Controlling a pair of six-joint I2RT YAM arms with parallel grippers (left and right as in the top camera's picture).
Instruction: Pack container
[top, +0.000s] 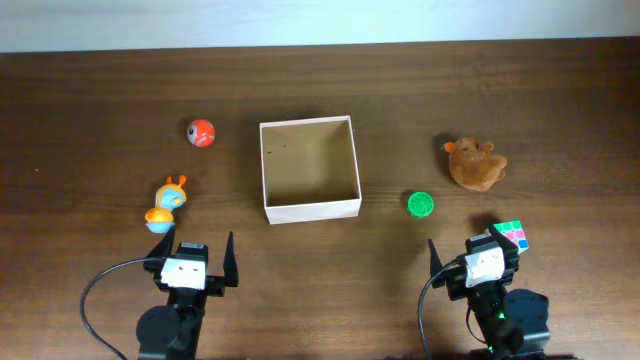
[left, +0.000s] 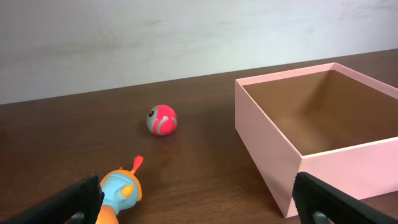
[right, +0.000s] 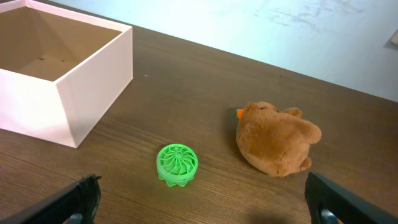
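Note:
The container (top: 266, 170) is a square white-walled box with a tan inside, standing mid-table with nothing in it; it also shows in the left wrist view (left: 267, 146) and the right wrist view (right: 93, 81). A red ball (top: 201, 132) (left: 161, 120) and an orange-blue toy (top: 165, 203) (left: 121, 191) lie left of it. A green disc (top: 420, 204) (right: 177, 164), a brown plush (top: 476, 163) (right: 277, 140) and a colour cube (top: 511, 235) lie right of it. My left gripper (top: 193, 258) (left: 199, 205) and my right gripper (top: 466, 255) (right: 202, 205) are open and empty near the front edge.
A pale wall runs behind the table's far edge (top: 320, 45). Black cables (top: 95, 290) trail from both grippers at the front.

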